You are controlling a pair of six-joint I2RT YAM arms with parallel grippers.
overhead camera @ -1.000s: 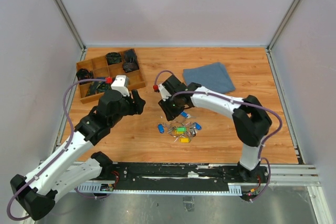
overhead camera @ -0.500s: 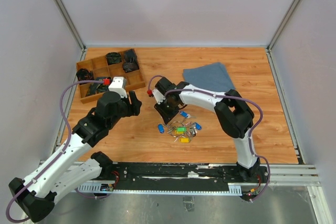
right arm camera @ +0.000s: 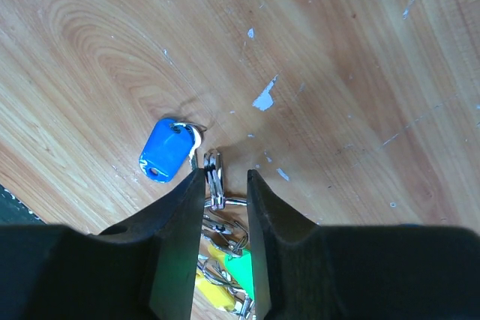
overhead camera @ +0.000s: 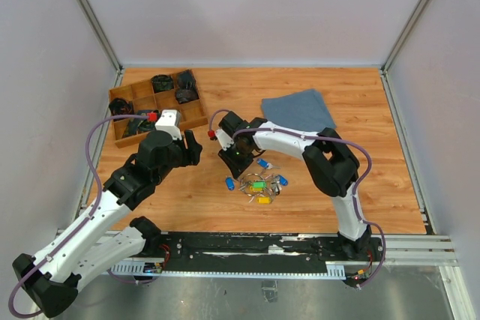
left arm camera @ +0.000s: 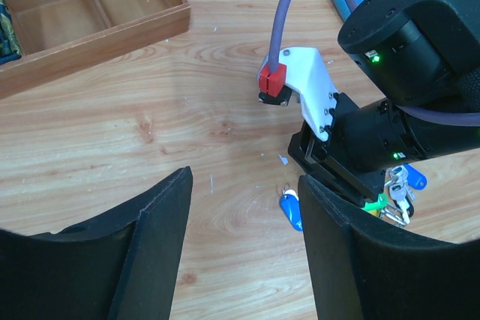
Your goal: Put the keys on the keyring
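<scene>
My right claw (right arm camera: 225, 177) pointed straight down at the wooden table (right arm camera: 337, 73). Its fingers (right arm camera: 176, 245) were drawn close, with only a narrow slot between them. A doubled loop of the keyring (right arm camera: 214, 177) lay inside that slot. It sat against one finger, and bare wood showed between it and the other, so I had not pinched it. Deeper in the slot the ring's bunch showed a green head (right arm camera: 238, 271) and a yellow head (right arm camera: 217, 294). The bright blue key (right arm camera: 166, 157) lay flat on the table just outside my finger. Its metal end was right beside the loop, but I could not tell whether the two were joined. From above, the ring sat near the middle of the table, with a second blue-headed key (overhead camera: 262, 162) close to it on the far side. My left claw (left arm camera: 244, 185) hung above bare wood with its fingers spread wide, holding nothing. It faced the right claw, and the wooden tray (left arm camera: 97, 28) was behind it.
</scene>
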